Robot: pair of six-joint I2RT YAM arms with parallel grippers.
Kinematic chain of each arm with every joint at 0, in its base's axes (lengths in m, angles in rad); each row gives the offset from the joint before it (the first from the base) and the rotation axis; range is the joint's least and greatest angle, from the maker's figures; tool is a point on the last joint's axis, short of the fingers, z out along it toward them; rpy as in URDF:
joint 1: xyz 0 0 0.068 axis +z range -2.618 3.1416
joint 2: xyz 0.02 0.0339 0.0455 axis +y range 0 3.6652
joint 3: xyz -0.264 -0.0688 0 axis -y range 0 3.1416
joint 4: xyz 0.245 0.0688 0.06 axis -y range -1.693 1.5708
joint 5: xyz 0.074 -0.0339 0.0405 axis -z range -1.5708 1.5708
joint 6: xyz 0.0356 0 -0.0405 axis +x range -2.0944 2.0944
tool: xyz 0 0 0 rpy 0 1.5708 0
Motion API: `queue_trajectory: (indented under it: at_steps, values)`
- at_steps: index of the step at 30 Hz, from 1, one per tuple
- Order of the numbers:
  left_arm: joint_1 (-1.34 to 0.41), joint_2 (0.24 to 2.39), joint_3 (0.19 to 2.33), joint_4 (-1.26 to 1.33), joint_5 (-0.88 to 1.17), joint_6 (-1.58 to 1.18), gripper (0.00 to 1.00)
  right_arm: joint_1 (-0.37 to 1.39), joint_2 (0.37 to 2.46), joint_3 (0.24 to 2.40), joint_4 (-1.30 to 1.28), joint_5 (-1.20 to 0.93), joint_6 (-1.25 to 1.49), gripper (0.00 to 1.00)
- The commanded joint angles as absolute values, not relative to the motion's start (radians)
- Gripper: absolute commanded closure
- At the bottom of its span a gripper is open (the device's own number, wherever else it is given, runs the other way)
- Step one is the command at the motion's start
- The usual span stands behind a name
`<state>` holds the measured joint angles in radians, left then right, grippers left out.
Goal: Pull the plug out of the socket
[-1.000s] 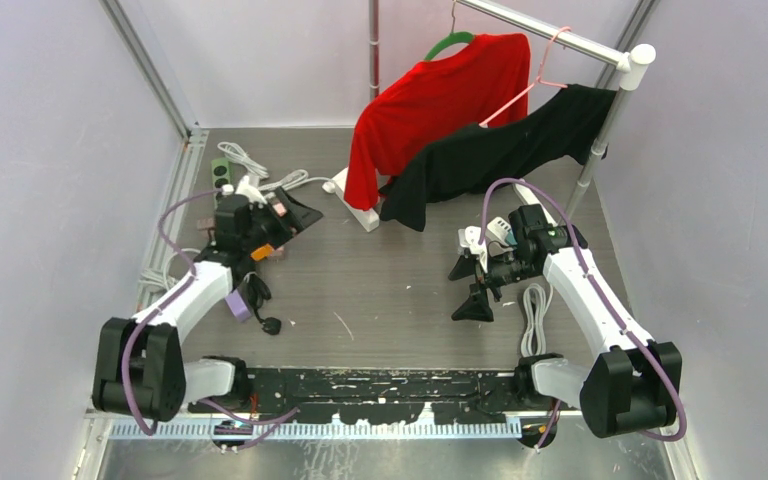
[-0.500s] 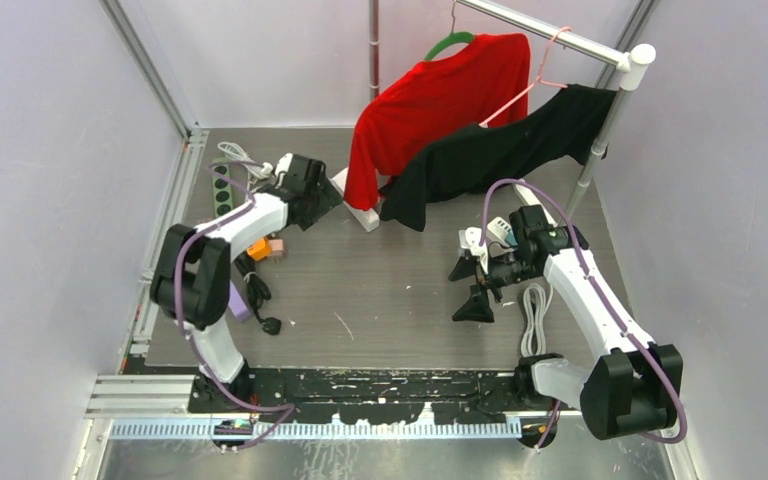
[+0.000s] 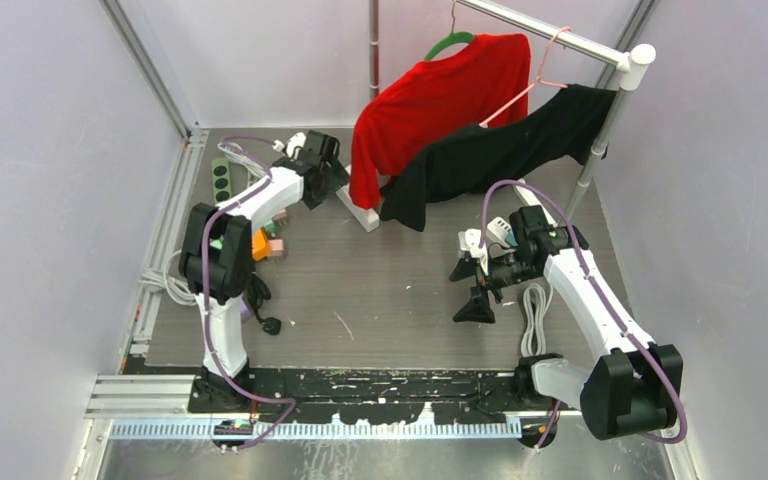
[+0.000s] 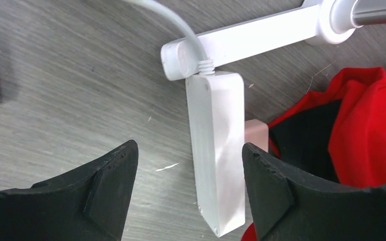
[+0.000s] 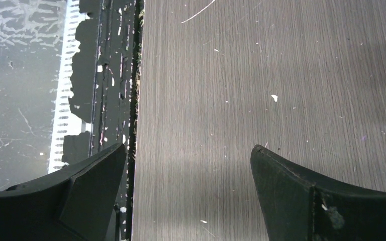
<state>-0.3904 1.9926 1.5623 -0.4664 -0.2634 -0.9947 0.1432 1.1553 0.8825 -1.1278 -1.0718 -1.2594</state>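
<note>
Left jaws advanced, spread over one socket

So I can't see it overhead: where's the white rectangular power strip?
Left wrist view, centre: white rectangular power strip below the open left gripper, beside the red shirt.

Lab cell: blank walls, aluminium rails

Pale lilac walls, grey wood-grain tabletop, metal clothes rail at the back — soft, even light
</note>
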Motion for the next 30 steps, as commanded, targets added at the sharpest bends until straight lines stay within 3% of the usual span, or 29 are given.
queue_trajectory:
  at_steps: [1, 4, 8, 12, 17, 20, 25, 30]
  values:
    - [-0.389, 2.055, 1.666, -0.484, -0.269, -1.026, 0.25, 0.150, 1.136, 0.890, -1.138, -1.078, -1.284, 0.00]
    - [-0.390, 2.126, 1.748, -0.521, -0.230, -1.040, 0.26, 0.150, 1.137, 0.890, -1.138, -1.078, -1.284, 0.01]
    - [-0.390, 2.186, 1.810, -0.549, -0.205, -1.058, 0.36, 0.149, 1.138, 0.891, -1.138, -1.076, -1.284, 0.01]
    - [-0.390, 2.225, 1.831, -0.586, -0.213, -1.077, 0.37, 0.149, 1.137, 0.891, -1.140, -1.075, -1.284, 0.00]
    - [-0.390, 2.244, 1.822, -0.568, -0.176, -1.080, 0.60, 0.152, 1.138, 0.891, -1.142, -1.075, -1.289, 0.00]
    - [-0.390, 2.225, 1.793, -0.530, -0.148, -1.072, 0.80, 0.151, 1.135, 0.892, -1.144, -1.075, -1.291, 0.01]
    - [-0.390, 2.107, 1.633, -0.397, -0.123, -1.047, 0.96, 0.151, 1.134, 0.894, -1.152, -1.097, -1.290, 0.01]
    - [-0.391, 1.897, 1.296, -0.119, -0.045, -1.020, 1.00, 0.153, 1.161, 0.902, -1.170, -1.190, -1.274, 0.01]
